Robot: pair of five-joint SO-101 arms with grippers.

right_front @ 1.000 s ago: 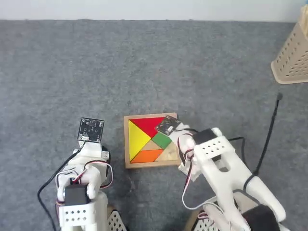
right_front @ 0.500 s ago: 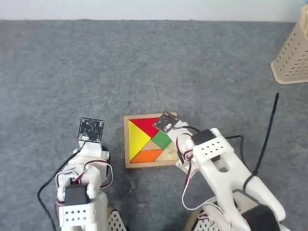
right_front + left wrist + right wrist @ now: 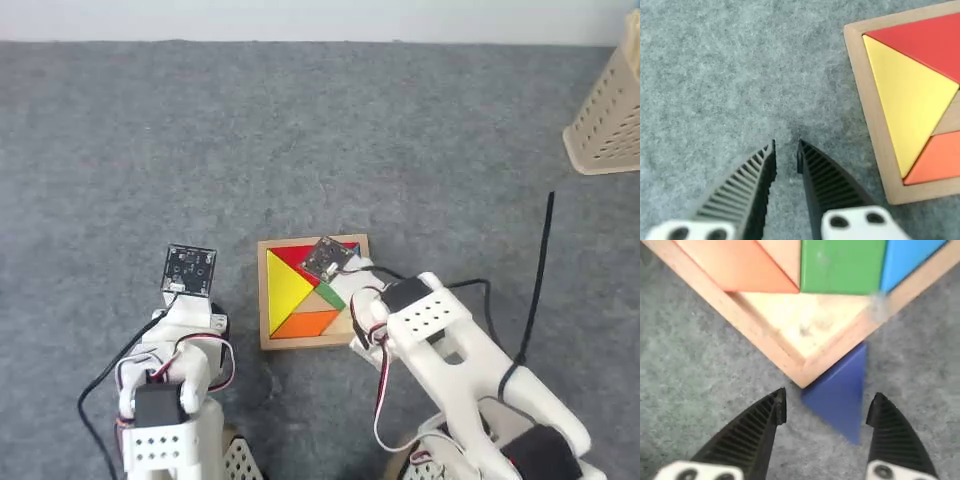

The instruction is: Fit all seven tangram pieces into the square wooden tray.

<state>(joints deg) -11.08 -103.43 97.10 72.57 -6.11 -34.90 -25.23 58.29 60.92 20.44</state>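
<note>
**Blue triangle waited outside the tray's corner**

The right pincer (image 3: 829,393) hung released, its jaws straddling a dark blue triangle (image 3: 840,402). The triangle lay flat on the grey worktop (image 3: 690,405), just outside the near right corner of the tray (image 3: 765,342). It looked a thin, stiff, light wooden piece with smooth paint, likely to slip or tip up. A low hold across two of its edges seemed safest. Just beyond, the tray's bare corner gap (image 3: 805,320) sat beside the green piece (image 3: 842,265) and the orange piece (image 3: 735,262). Left of the tray, the left pincer (image 3: 786,145) hovered clenched almost tight, empty.
</note>
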